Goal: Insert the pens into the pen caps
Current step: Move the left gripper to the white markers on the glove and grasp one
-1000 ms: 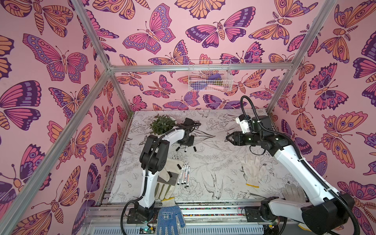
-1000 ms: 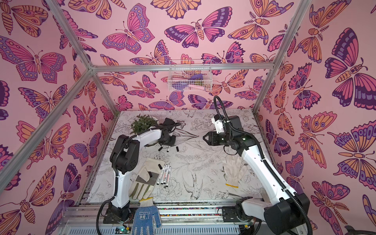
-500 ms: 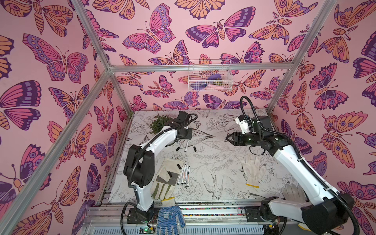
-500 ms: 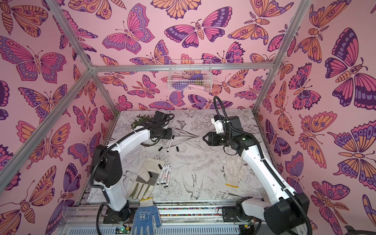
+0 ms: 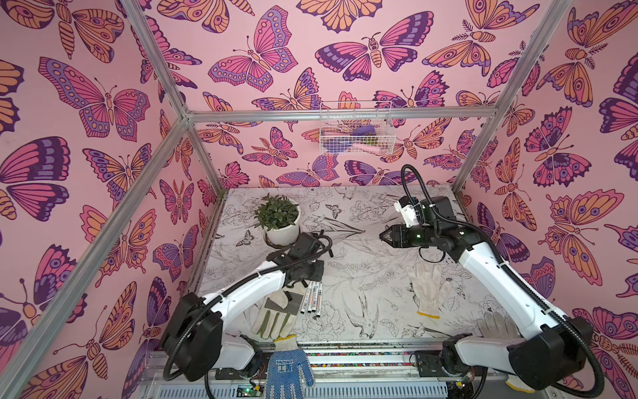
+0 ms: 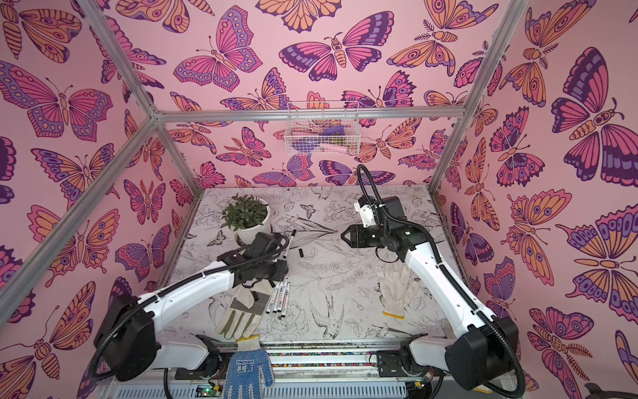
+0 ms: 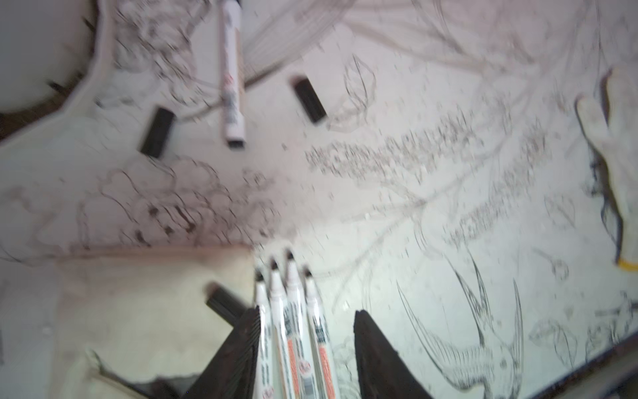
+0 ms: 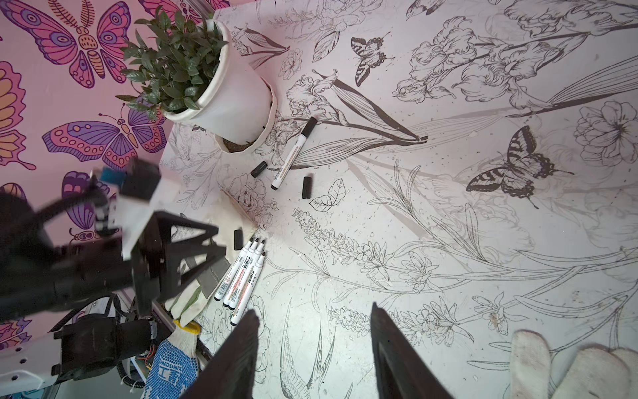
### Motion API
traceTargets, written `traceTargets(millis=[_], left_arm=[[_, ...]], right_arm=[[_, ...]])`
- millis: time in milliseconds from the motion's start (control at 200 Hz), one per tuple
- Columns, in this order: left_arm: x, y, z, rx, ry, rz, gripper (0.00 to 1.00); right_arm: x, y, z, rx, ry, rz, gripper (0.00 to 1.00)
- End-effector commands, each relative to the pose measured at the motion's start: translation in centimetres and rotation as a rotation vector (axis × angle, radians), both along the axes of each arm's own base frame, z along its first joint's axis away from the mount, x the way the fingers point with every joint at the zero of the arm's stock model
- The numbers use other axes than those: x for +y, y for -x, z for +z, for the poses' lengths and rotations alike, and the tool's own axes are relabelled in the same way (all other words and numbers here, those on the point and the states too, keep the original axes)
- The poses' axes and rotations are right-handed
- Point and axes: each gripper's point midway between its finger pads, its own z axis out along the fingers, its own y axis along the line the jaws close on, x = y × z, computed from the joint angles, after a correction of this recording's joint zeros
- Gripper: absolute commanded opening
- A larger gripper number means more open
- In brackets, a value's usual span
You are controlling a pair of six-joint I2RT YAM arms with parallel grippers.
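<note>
Overhead, the printed table [image 5: 373, 262] carries a potted plant [image 5: 279, 221] at its far left. The left gripper [image 7: 306, 311] and right gripper [image 8: 314, 309] both hang empty, jaws apart. Four uncapped pens [image 8: 241, 273] lie side by side just beside a work glove [image 5: 276, 317]. A capped fifth pen [image 8: 291, 155] lies near the pot, and three loose caps [image 8: 306, 187] lie nearby.

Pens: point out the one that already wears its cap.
The lone pen near the plant pot; the four bundled pens show bare tips.
</note>
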Motion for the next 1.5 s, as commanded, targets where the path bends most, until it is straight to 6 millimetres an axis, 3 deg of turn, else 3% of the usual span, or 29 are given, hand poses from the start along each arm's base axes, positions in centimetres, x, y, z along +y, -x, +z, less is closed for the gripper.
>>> traceTargets(millis=[0,115,240,661,1062,1247,1322,1417,1497], left_arm=[[1.7,3.2,-1.6,0.036,-0.020,0.076,0.48],[3.4,5.6,-3.9,0.101,-0.022,0.147,0.45],[4.4,6.3,-5.1,0.115,-0.058,0.149,0.41],[5.1,6.0,-7.9,0.164,-0.204,0.122,0.26],[4.0,6.1,-9.2,0.224,-0.206,0.081,0.18],[2.7,5.0,-7.3,0.175,-0.162,0.047,0.07],[2.2,4.2,-5.5,0.122,-0.124,0.047,0.00],[1.8,3.2,-2.9,0.034,-0.085,0.043,0.00],[1.0,2.4,0.8,-0.073,-0.004,0.005,0.00]], right_arm=[[0.4,-0.2,-0.2,-0.014,0.008,0.028,0.54],[0.6,-0.3,-0.4,-0.004,0.004,0.030,0.54],[0.7,-0.4,-0.4,-0.002,0.000,0.032,0.53],[0.5,-0.2,-0.3,-0.003,0.005,0.030,0.53],[0.5,-0.1,-0.2,-0.004,0.006,0.029,0.54],[0.5,0.0,0.3,-0.014,-0.002,0.030,0.53],[0.7,0.0,0.2,-0.005,-0.009,0.033,0.53],[1.2,0.3,0.2,-0.006,-0.025,0.056,0.53],[2.2,0.8,0.4,-0.011,-0.043,0.102,0.53]])
